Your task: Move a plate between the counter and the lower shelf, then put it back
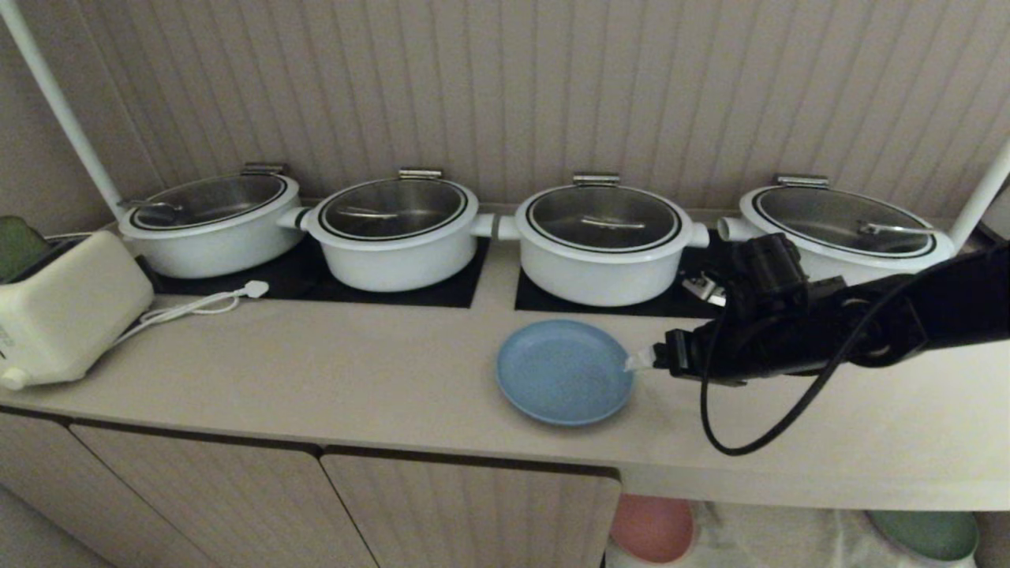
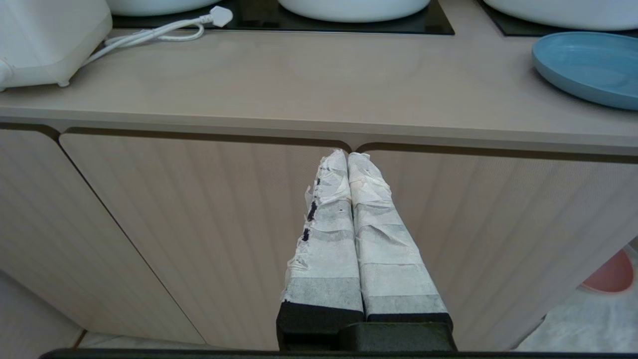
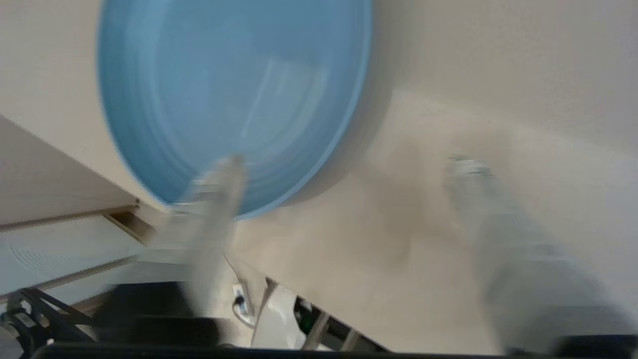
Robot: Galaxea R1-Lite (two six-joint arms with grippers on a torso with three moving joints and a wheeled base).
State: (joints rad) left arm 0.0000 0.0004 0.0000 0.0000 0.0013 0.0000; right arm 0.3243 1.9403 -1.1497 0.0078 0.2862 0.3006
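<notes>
plate [image 1: 564, 371]: round, light blue, shallow raised rim. lies flat on the counter [image 1: 355, 371], near the front edge, in front of the third pot. it also shows in my left wrist view [image 2: 588, 67] and my right wrist view [image 3: 234, 99].

my right gripper [image 3: 349, 164]: reaches in from 3 o'clock of the plate, its taped tip [image 1: 641, 359] right at the plate's 3 o'clock rim. my jaws stand wide apart, clamped on nothing; one finger [image 3: 214, 209] lies across the plate's rim, the other [image 3: 498, 224] is over bare counter, clear of the plate. whether the near finger touches the rim i cannot tell; that view is blurred.

my left gripper [image 2: 347, 155]: held out in front of the counter, above the level of its top. jaws together, taped fingers [image 2: 324, 249] pressed side by side, empty.

counter: long beige worktop, black hob panels [image 1: 410, 288] at 12 o'clock of the plate.

pots: four white pots with glass lids in a row on the panels; the third pot [image 1: 604, 241] is nearest the plate.

white appliance [image 1: 63, 315]: at the far 9 o'clock end, its white cord and plug [image 1: 205, 304] lying loose on the counter.

lower shelf [image 1: 789, 540]: at 6 o'clock below the counter, white cloth liner, holding a pink plate [image 1: 651, 527] and a green plate [image 1: 927, 535].
</notes>
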